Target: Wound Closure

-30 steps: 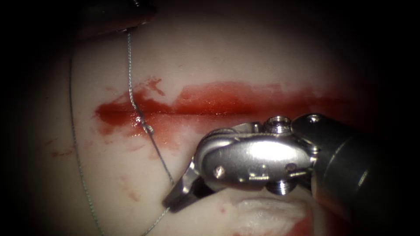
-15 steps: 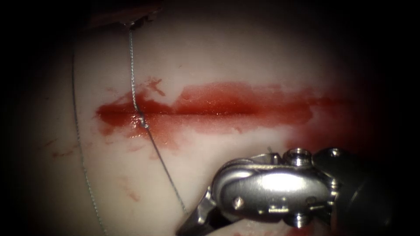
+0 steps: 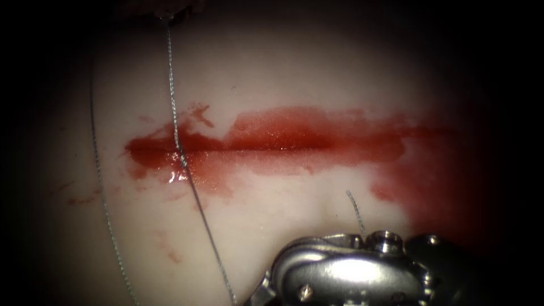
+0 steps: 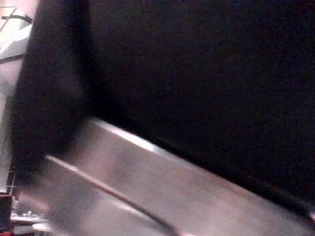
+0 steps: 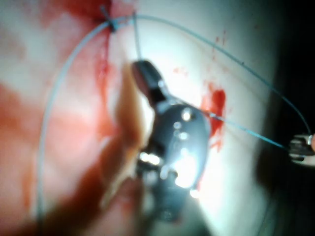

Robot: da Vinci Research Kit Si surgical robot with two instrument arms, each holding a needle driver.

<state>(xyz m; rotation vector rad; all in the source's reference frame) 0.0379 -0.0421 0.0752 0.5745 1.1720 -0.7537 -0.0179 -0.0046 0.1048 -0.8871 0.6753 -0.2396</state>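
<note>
The tissue [image 3: 272, 73] carries a horizontal cut [image 3: 283, 146] wet with red fluid. A thread [image 3: 171, 90] runs straight down from the dark upper edge, crosses the cut near its left end at a knot [image 5: 110, 23], and continues to my right tool [image 3: 258, 297] at the lower edge, below the cut. In the right wrist view its jaws [image 5: 142, 73] look shut with the thread leading into their tip. Two strands run off to my left tool [image 5: 301, 147], which holds the thread. A second strand [image 3: 99, 170] curves down far left.
A short cut end of thread [image 3: 355, 207] stands up from the tissue just above the right tool's wrist [image 3: 345, 272]. Red fluid [image 3: 408, 187] stains the tissue right of it. A pale fold of tissue [image 5: 125, 123] lies beside the right tool.
My right tool has moved down and right toward the lower edge, taking the thread with it. The strand across the cut has straightened, and the short cut end came into sight.
</note>
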